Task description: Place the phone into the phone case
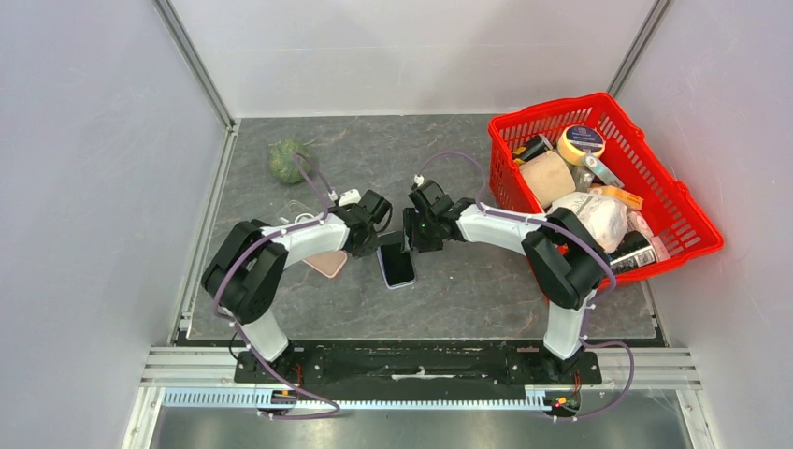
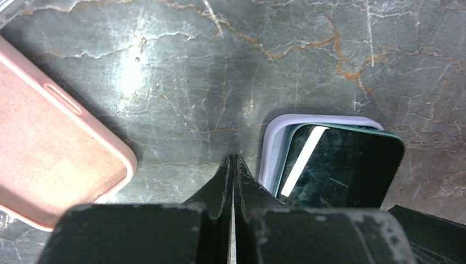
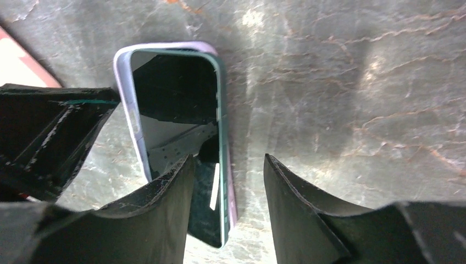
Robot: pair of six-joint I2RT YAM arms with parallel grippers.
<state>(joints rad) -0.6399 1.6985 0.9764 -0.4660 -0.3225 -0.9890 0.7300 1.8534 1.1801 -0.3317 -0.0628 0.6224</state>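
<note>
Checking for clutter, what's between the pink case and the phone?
Only bare table and the shut left gripper, between pink case and phone, seen in the left wrist view.

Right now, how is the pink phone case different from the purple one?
Colour: the pink case is salmon pink, while the purple case is pale lilac.
Contents: the pink case shows no phone, but the purple case has the dark phone lying in it.
Place: the pink case lies partly under the left arm, while the purple case lies in the open beside it.
Both lie flat on the marbled table and have rounded corners.
</note>
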